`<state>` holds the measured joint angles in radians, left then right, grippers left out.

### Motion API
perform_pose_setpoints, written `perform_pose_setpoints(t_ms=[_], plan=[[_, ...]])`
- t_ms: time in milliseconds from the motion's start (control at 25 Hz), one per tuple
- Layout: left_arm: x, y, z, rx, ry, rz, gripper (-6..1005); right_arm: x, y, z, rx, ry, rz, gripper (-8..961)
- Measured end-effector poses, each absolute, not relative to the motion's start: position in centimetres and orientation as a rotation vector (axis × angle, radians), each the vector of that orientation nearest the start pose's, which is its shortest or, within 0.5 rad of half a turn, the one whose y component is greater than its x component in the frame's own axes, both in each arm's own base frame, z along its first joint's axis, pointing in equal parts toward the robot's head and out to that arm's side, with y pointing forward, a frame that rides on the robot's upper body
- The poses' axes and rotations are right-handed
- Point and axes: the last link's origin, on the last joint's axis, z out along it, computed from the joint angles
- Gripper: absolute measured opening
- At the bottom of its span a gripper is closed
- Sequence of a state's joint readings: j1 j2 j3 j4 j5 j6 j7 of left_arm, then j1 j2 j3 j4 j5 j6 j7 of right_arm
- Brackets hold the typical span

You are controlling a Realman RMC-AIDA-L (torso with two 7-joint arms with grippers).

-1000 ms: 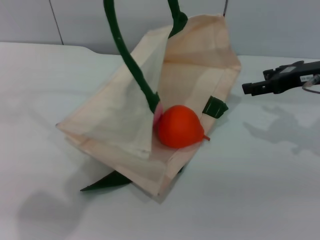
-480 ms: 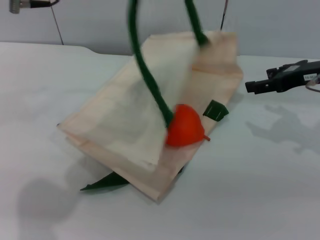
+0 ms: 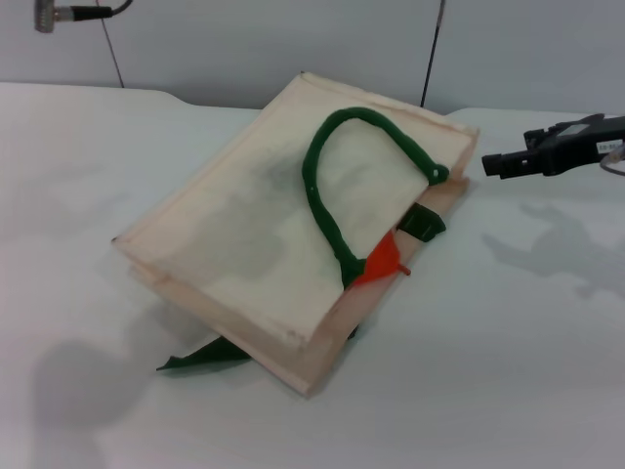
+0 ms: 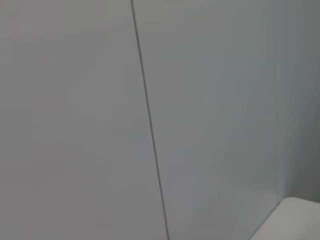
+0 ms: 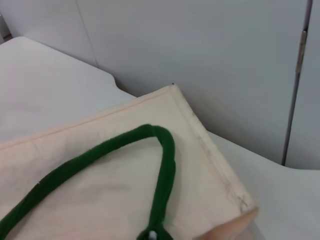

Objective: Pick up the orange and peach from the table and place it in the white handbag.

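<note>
Lying flat on table (image 3: 527, 391): one white handbag (image 3: 254, 234), broad open room left, right and in front, back edge close to the wall. One orange (image 3: 383, 262) peeking from bag mouth under green handle (image 3: 337, 186). Right end effector (image 3: 493, 164) hovering beside bag's far corner, touching nothing, holding nothing; finger spread unclear.

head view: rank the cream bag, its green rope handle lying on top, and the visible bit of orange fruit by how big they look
1. Cream fabric handbag, largest by far.
2. Dark green rope handle.
3. Bright orange fruit, smallest; only a sliver shows at the bag's opening, the rest is hidden.
</note>
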<state>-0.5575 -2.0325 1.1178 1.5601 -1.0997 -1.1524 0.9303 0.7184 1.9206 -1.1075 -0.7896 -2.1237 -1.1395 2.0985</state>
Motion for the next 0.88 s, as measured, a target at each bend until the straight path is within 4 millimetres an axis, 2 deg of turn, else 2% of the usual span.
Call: perform_pose_setpoints(t_ms=[200,400,600,880], plan=[[-10.8,40.5,11.7,-2.264,-0.406,-0.541,625,22.4,43.6,4.1,-2.464,0.891,0.170,872],[-14.2,41.3,12.2,-2.112,-0.501,-0.551,614,22.4,44.2,5.1,-2.356,0.832,0.253,872],[-17.0,42.6,11.5,-1.976,-0.572,-0.577,615,22.4,44.6,6.6,-2.189,0.730,0.326,872],[-19.1,43.3,9.5,-1.860,-0.602,-0.580,605,23.6,45.2,8.0,-2.024,0.714,0.388,871]])
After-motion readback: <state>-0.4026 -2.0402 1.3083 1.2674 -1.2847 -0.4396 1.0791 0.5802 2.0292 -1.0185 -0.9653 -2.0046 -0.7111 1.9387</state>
